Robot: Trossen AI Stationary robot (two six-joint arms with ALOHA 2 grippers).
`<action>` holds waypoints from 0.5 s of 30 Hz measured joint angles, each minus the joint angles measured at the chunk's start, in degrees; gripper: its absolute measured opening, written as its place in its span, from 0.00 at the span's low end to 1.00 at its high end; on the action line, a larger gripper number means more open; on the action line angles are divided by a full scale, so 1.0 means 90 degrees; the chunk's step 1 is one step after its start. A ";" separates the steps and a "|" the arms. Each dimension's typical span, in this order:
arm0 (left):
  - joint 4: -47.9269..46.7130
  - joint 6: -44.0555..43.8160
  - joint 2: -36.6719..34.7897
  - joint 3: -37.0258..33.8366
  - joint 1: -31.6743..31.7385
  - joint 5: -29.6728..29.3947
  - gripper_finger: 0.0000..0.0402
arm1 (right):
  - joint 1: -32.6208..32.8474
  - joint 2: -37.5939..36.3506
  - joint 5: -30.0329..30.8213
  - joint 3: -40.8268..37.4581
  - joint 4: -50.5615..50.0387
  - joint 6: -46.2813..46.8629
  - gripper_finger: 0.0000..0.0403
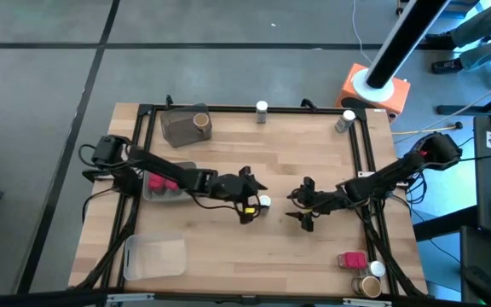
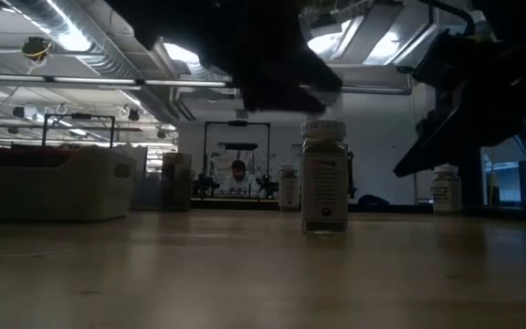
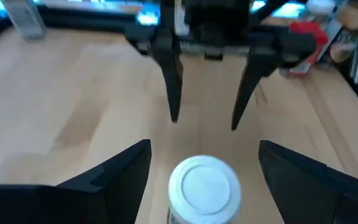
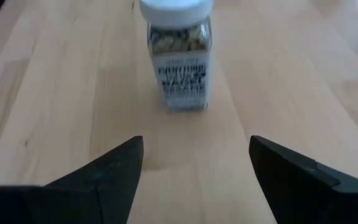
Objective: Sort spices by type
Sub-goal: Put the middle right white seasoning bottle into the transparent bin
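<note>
A small clear white-capped spice jar point(image 1: 264, 202) stands upright on its base on the wooden table point(image 1: 228, 162) near the middle. My left gripper point(image 1: 253, 202) is open; its fingers point(image 3: 114, 171) stand on either side of the jar's cap point(image 3: 204, 183) with gaps, touching nothing. My right gripper point(image 1: 295, 205) faces it from the table's right side, open and with nothing between its fingers, a short way from the jar point(image 4: 178, 62). In the low view the jar point(image 2: 324, 178) stands under the dark left gripper point(image 2: 281, 82).
A grey tray point(image 1: 177, 130) at the far left holds a tan-topped jar point(image 1: 200, 120). A clear tray point(image 1: 170, 194) holds pink packets point(image 1: 158, 182); another clear tray point(image 1: 154, 256) sits near left. White-capped jars point(image 1: 262, 109) point(image 1: 344, 119) stand at the far edge. A pink packet point(image 1: 352, 259) and two jars point(image 1: 372, 278) sit near right.
</note>
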 joint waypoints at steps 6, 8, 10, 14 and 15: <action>0.0129 -0.0006 0.0509 0.0051 0.0124 0.0590 0.72 | 0.0000 0.0000 0.0169 -0.0020 0.0051 0.0000 0.73; 0.0156 -0.0016 0.0641 0.0042 0.0116 0.0671 0.72 | 0.0000 0.0000 0.0173 -0.0020 0.0052 -0.0002 0.73; 0.0153 -0.0015 0.0688 0.0044 0.0098 0.0711 0.72 | 0.0000 0.0000 0.0176 -0.0020 0.0083 -0.0002 0.73; 0.0228 0.0115 0.0680 0.0044 0.0067 0.0716 0.69 | 0.0000 0.0000 0.0305 -0.0020 0.0117 -0.0002 0.73; 0.0273 0.0181 0.0680 0.0044 0.0068 0.0716 0.68 | 0.0000 0.0000 0.0358 -0.0020 0.0120 -0.0002 0.73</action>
